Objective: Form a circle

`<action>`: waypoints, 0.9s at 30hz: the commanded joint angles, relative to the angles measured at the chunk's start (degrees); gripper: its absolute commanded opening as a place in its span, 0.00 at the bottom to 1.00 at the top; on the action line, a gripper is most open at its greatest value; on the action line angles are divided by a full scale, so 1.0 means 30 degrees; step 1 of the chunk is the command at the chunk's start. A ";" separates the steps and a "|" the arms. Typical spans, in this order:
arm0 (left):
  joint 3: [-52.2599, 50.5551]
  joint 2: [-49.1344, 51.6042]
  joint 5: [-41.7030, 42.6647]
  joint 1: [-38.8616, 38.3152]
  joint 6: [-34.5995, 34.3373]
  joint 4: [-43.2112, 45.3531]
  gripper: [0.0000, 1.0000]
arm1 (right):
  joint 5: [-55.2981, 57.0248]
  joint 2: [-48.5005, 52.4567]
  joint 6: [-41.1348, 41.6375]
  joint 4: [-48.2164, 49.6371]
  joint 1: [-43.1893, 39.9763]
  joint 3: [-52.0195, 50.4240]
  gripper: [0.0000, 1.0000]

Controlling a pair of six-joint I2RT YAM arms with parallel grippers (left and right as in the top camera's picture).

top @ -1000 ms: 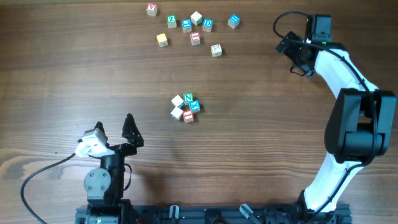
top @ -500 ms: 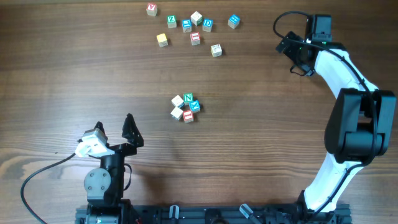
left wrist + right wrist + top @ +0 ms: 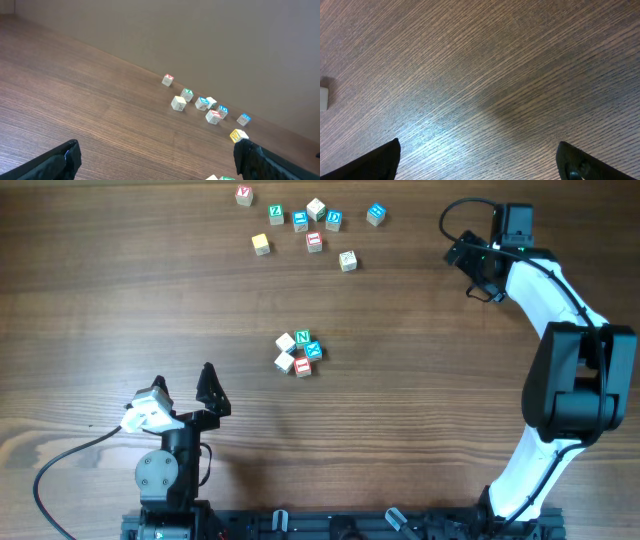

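Note:
A tight little ring of letter cubes (image 3: pixel 286 361) sits mid-table, with a green "N" cube (image 3: pixel 303 338) at its far side, blue and red faces at its right and front, and pale ones on the left. My left gripper (image 3: pixel 183 376) stands open near the front edge, left of and nearer than the ring, with nothing in it. In the left wrist view only the tops of two ring cubes (image 3: pixel 227 178) peek in at the bottom edge, beside the right finger. My right gripper (image 3: pixel 472 270) hovers open at the far right over bare wood, holding nothing.
Several loose letter cubes (image 3: pixel 314 241) lie scattered along the far edge, also seen in the left wrist view as a row of cubes (image 3: pixel 213 116). A pale cube (image 3: pixel 323 98) shows at the left edge of the right wrist view. The right arm (image 3: pixel 560 370) curves along the table's right side.

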 commanded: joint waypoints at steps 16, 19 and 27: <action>-0.0015 -0.0189 -0.0189 0.0073 0.0036 -0.0073 1.00 | 0.0189 -0.3912 -0.0248 0.0044 0.0226 -0.0073 1.00; -0.0015 -0.0189 -0.0189 0.0073 0.0036 -0.0073 1.00 | 0.0189 -0.5887 -0.0248 0.0029 0.0226 -0.0073 1.00; -0.0015 -0.0189 -0.0189 0.0073 0.0036 -0.0073 1.00 | 0.0189 -1.0848 -0.0248 0.0029 0.0226 -0.0073 1.00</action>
